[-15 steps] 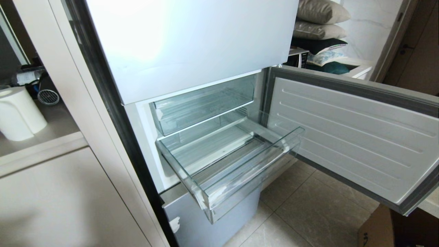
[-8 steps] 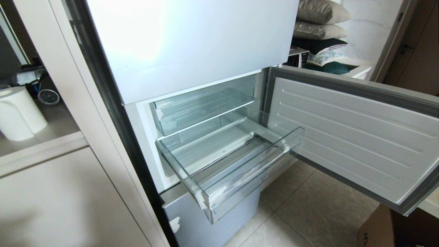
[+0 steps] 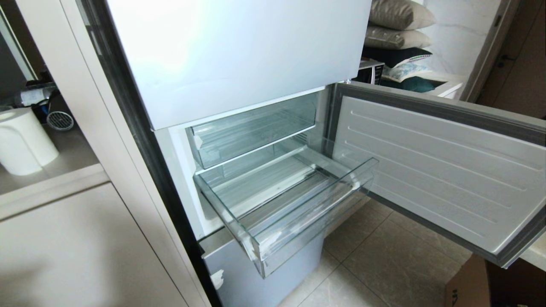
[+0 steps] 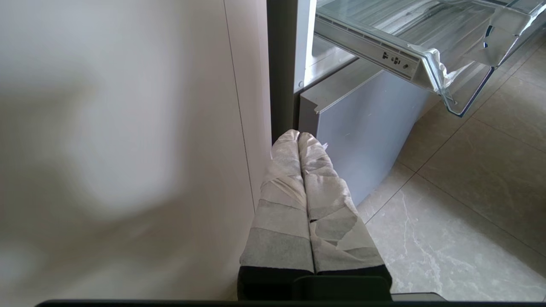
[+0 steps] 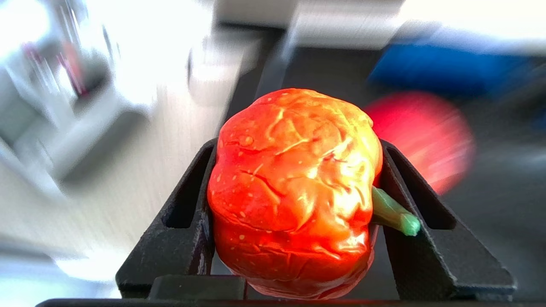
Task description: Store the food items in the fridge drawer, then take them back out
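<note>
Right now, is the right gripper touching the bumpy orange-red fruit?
Touching: in the right wrist view, both black fingers press against the bumpy orange-red fruit's sides.

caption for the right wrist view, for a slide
Right gripper shut on the bumpy orange-red fruit, its green stem against one finger, with the smooth red fruit blurred behind it.

Orange-red bumpy fruit (image 5: 294, 192), glossy and wrinkled, green stem (image 5: 392, 213) jutting sideways, clamped between the black fingers of the right end effector (image 5: 294, 170). Smooth red fruit (image 5: 422, 136) blurred, just beyond that end effector. Fridge drawer (image 3: 298, 230) clear, ribbed, pulled out, holding nothing.
</note>
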